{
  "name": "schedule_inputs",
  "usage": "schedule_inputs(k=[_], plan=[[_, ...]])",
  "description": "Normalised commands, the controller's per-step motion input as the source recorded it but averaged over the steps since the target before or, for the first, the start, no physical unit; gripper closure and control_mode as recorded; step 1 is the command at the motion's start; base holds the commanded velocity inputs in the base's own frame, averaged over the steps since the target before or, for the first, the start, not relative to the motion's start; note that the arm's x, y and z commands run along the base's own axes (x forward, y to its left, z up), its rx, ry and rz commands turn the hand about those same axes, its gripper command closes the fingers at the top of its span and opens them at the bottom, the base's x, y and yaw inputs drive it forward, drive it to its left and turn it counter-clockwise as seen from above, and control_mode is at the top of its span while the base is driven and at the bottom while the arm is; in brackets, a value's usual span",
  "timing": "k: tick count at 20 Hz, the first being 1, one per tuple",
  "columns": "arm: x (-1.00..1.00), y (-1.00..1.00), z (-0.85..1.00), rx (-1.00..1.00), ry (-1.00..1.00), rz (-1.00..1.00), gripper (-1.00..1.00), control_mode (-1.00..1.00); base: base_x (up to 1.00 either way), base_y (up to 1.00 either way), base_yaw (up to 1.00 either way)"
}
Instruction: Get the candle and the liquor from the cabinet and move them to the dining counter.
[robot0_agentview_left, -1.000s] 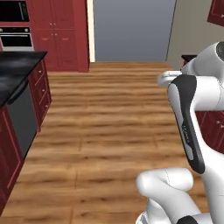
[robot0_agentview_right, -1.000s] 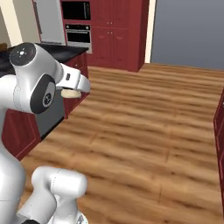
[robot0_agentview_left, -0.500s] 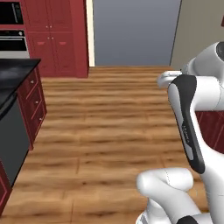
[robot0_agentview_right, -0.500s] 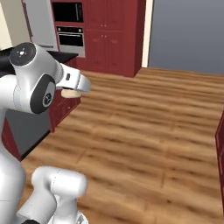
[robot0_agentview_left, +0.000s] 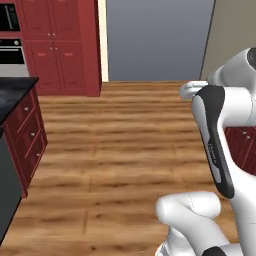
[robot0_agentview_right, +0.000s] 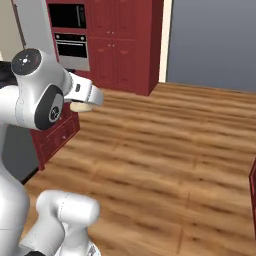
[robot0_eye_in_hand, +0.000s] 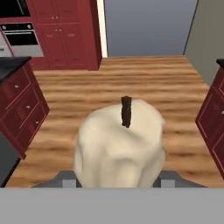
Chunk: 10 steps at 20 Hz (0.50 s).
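The gripper (robot0_eye_in_hand: 118, 181) is clasping the candle (robot0_eye_in_hand: 119, 142) while the base is crossing the wood floor (robot0_agentview_left: 125, 150), so carrying step is running w/ liquor pending; next is finding the dining counter & setting it upright

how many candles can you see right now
1: the candle sits in the tool, close in the hand view; its cream edge also peeks past the arm in the right base view. Others may be hidden.

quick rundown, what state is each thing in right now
candle: held in the gripper, wick up, unlit
gripper: shut on the candle
tall red cabinet doors: closed
wall oven: door closed
red drawers: all closed
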Motion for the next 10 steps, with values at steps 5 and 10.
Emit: schedule_inputs(k=[5, 10], plan=[[0.0, 0.0, 0.0, 0.0, 0.0, 0.0, 1.0, 1.0, 1.0, 0.0, 0.01], [0.0, 0.0, 0.0, 0.0, 0.0, 0.0, 1.0, 1.0, 1.0, 0.0, 0.01]])
